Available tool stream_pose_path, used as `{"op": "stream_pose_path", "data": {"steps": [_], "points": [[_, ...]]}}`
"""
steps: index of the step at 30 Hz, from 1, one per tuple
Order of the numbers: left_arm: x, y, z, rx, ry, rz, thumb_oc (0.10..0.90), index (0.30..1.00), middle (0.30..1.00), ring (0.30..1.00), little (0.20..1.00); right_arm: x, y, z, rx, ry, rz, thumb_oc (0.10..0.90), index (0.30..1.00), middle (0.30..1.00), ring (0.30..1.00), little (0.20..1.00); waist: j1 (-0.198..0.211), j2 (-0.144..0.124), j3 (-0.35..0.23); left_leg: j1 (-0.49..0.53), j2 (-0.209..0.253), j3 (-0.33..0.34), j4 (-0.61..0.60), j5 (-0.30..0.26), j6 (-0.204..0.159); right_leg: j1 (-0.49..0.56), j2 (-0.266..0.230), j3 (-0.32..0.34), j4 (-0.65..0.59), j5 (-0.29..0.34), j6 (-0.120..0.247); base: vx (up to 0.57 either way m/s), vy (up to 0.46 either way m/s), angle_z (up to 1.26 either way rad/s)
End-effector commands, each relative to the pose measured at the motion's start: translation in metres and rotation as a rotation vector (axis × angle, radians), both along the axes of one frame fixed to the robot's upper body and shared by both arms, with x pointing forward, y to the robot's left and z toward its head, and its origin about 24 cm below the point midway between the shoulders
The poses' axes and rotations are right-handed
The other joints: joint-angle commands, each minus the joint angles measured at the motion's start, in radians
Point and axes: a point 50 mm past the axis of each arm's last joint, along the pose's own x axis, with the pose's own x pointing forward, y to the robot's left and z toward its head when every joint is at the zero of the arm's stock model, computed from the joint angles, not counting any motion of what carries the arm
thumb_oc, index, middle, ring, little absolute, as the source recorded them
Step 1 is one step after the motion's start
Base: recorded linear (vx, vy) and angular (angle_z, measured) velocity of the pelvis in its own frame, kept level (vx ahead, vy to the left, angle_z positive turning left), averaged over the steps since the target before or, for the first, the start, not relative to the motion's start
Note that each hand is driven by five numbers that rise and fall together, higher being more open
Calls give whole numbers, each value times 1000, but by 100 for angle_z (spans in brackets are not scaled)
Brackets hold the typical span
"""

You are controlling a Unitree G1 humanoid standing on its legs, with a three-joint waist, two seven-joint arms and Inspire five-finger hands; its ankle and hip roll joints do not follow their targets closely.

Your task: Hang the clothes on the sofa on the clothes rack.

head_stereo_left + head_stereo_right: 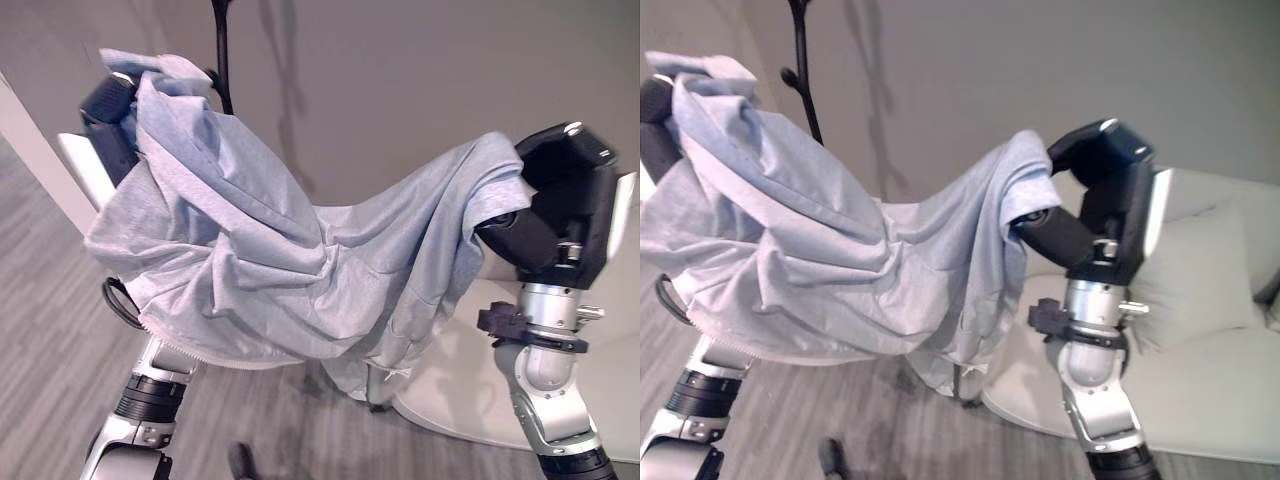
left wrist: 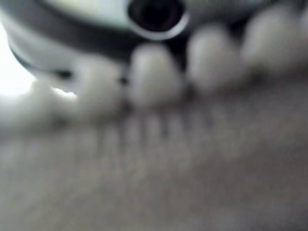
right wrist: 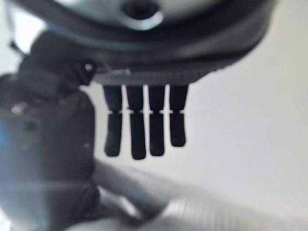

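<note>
- Right hand (image 1: 1095, 190) is raised at the right of the eye views with one end of the light blue garment (image 1: 260, 250) draped over it; its wrist view shows the fingers (image 3: 144, 120) side by side, and the cloth is held in a closed hand, between the bent fingers and thumb.
- Left hand (image 1: 108, 115) is lifted higher at the left, buried under the other end of the garment; its wrist view gives only pale blur, so I cannot tell whether those fingers are curled or straight.
- Between the 2 hands the garment sags in a deep swag of folds, with its hem hanging low in the middle; holding it spread this way probably keeps it off the floor (image 1: 50, 330) and leaves a span to lay over a peg.
- Behind the right arm sits the pale sofa (image 1: 1230, 370) with a cushion (image 1: 1195, 280), and the garment is already clear of it.
- Farthest back, the black clothes rack (image 1: 805, 70) rises against the grey wall (image 1: 400, 80), just behind the left hand's end of the cloth; the garment is not yet on it, so I judge the hanging step is at hand.
</note>
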Motion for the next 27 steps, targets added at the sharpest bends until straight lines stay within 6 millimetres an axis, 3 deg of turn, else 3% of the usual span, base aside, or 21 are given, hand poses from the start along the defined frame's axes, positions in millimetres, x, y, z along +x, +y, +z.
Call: {"op": "stream_pose_path", "data": {"steps": [1,4,6,8,9,11,12,15,19,21,27], "points": [[-16,2,57,83,-301,60,400,300,300,300,300,-7,5,38,-101,-236,-68,400,300,300,300,300,36,13,-86,78,-24,21,-10,-96,-43,-54,-71,-41,160,132,40,308,352,-4],[-32,5,72,123,-429,125,400,300,300,300,300,-8,9,51,-130,-332,-151,400,300,300,300,300,34,39,-70,125,-76,49,-10,-152,18,-150,-124,-48,370,237,45,215,365,-2],[-36,8,75,129,-454,154,400,300,300,300,300,-7,10,52,-85,-356,-165,400,300,300,300,300,37,49,-66,156,-91,46,-10,-193,25,-206,-139,-69,447,234,59,171,258,-5],[-35,8,75,114,-448,154,400,300,300,300,300,-9,8,51,-79,-359,-197,400,300,300,300,300,20,59,-59,167,-90,47,-10,-190,24,-255,-72,-68,429,157,27,72,32,-14],[-31,9,74,103,-430,153,400,300,300,300,300,-11,4,53,-86,-382,-252,400,300,300,300,300,9,67,-58,175,-87,34,-10,-192,15,-262,-2,-58,350,63,8,127,-66,9],[-26,9,75,98,-405,158,400,300,300,300,300,-10,1,56,-96,-394,-297,400,300,300,300,300,4,67,-59,187,-85,32,-10,-198,8,-247,31,-53,249,53,4,135,-78,25],[-18,7,73,99,-370,150,400,300,300,300,300,-7,-4,58,-142,-412,-402,400,300,300,300,300,-1,61,-61,198,-88,26,-10,-203,5,-230,64,-25,134,64,4,134,-88,29],[-10,11,70,103,-324,168,400,300,300,300,300,-4,-14,67,-184,-442,-526,400,300,300,300,300,-11,52,-69,225,-88,32,-10,-211,6,-231,81,17,122,84,10,120,-78,30],[1,11,75,129,-281,173,400,300,300,300,300,-2,-21,79,-222,-484,-608,400,300,300,300,300,-4,38,-95,238,-86,21,-10,-217,-3,-183,87,1,56,89,11,133,-129,0],[10,12,82,189,-251,179,400,300,300,300,300,2,-30,95,-360,-538,-759,400,300,300,300,300,-3,27,-111,247,-78,21,-10,-212,-18,-144,95,-22,-2,106,7,182,-228,10],[29,25,100,267,-188,271,400,300,300,300,300,14,-35,116,-552,-592,-873,400,300,300,300,300,-12,16,-107,271,-53,30,29,-210,-43,-105,115,-11,-28,90,-11,113,-157,0]]}}
